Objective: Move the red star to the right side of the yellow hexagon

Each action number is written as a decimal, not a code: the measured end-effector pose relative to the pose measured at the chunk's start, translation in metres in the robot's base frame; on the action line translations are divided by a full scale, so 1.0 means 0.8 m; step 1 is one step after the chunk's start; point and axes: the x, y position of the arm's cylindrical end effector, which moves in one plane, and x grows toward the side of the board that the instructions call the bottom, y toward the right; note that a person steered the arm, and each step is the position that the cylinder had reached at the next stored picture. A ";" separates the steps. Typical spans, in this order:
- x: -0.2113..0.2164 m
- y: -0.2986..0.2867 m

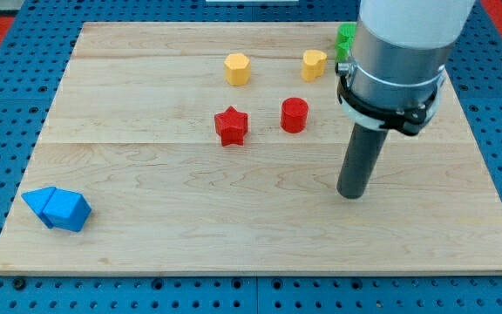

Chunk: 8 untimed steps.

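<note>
The red star [231, 126] lies near the middle of the wooden board [146, 192]. The yellow hexagon [237, 68] sits above it, toward the view's top. My tip [351, 195] rests on the board well to the right of the red star and lower in the view, apart from every block.
A red cylinder [294, 114] stands just right of the red star. A second yellow block [314, 63] lies right of the hexagon. A green block [345, 37] shows partly behind the arm at the top. Two blue blocks [57, 208] sit at the bottom left.
</note>
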 end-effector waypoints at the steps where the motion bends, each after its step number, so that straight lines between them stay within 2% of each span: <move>1: 0.051 -0.043; 4: 0.051 -0.074; 5: 0.013 -0.160; 6: -0.024 -0.198; 7: -0.041 -0.163; 8: -0.098 -0.181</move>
